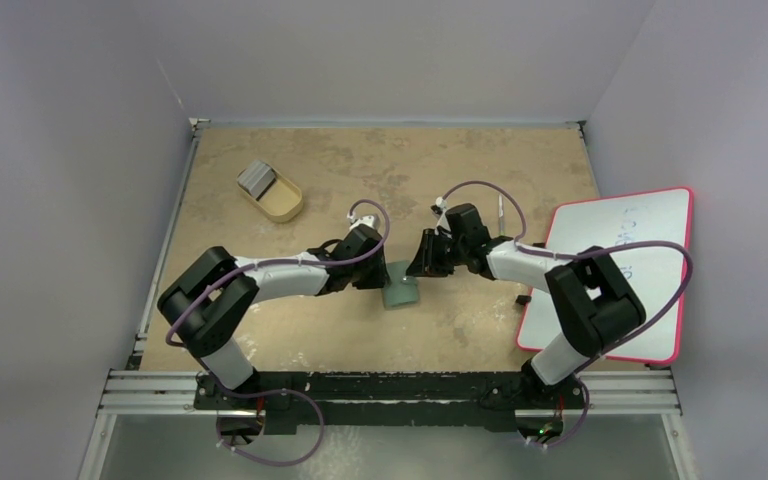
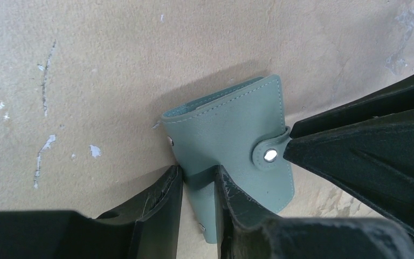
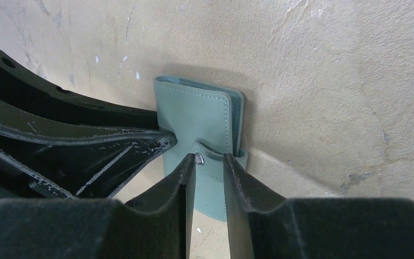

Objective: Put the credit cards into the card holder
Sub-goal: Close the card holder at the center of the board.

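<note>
The card holder (image 1: 401, 293), a closed grey-green wallet with a snapped tab, lies mid-table between both arms. In the left wrist view my left gripper (image 2: 198, 172) is part open at the near edge of the card holder (image 2: 232, 129), one finger on each side of it. The right wrist view shows my right gripper (image 3: 209, 159) part open at the tab where it wraps round the edge of the card holder (image 3: 194, 113). The two grippers nearly touch. A grey stack of credit cards (image 1: 256, 177) leans in a tan tray at the back left, far from both grippers.
The tan oval tray (image 1: 285, 205) stands at the back left. A pink-edged whiteboard (image 1: 615, 260) lies along the right side, partly over the table's edge. Walls close in the table on the left, back and right.
</note>
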{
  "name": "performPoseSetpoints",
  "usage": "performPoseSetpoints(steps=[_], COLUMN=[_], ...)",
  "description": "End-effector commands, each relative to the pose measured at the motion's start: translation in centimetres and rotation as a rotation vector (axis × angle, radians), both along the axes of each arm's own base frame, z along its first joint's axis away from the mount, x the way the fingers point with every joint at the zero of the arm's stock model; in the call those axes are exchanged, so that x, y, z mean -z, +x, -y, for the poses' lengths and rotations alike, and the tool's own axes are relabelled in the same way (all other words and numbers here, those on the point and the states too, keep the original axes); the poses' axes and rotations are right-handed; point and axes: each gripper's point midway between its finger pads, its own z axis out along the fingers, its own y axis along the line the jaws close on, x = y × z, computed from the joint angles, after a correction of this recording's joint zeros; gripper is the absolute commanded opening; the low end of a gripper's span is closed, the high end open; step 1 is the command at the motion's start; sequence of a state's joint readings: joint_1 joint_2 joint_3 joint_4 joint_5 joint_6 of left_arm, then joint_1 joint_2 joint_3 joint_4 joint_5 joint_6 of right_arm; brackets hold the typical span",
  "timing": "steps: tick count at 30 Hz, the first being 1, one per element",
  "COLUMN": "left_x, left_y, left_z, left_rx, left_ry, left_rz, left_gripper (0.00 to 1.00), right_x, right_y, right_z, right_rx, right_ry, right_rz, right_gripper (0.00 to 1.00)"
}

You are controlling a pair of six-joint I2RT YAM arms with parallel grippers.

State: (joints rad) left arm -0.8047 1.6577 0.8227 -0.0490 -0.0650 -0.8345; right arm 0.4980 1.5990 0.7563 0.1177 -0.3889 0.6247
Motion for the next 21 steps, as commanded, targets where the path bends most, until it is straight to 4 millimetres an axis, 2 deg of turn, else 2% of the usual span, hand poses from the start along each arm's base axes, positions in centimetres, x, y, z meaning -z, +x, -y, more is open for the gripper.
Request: performPoseSetpoints(steps=[1, 12, 21], left_x=[1.19, 1.23, 1.61], left_y=[-0.78, -0.68, -0.49], left_z=[0.01, 0.15, 0.11], left_rx=[0.027, 0.024, 0.012], left_ry=[0.025, 0.023, 0.037], left_rz=[-0.048, -0.051, -0.059], left_gripper=[0.25, 0.23, 0.22], right_x=[-0.46, 0.34, 0.03], right_y=[0.48, 0.05, -0.02], right_z=[-0.54, -0.39, -0.1], right_rx=[-0.02, -0.018, -0.056], right_ry=[0.024, 0.015, -0.048], right_rz=[0.024, -0.001, 0.009], right_gripper=[0.28, 0.25, 0.24])
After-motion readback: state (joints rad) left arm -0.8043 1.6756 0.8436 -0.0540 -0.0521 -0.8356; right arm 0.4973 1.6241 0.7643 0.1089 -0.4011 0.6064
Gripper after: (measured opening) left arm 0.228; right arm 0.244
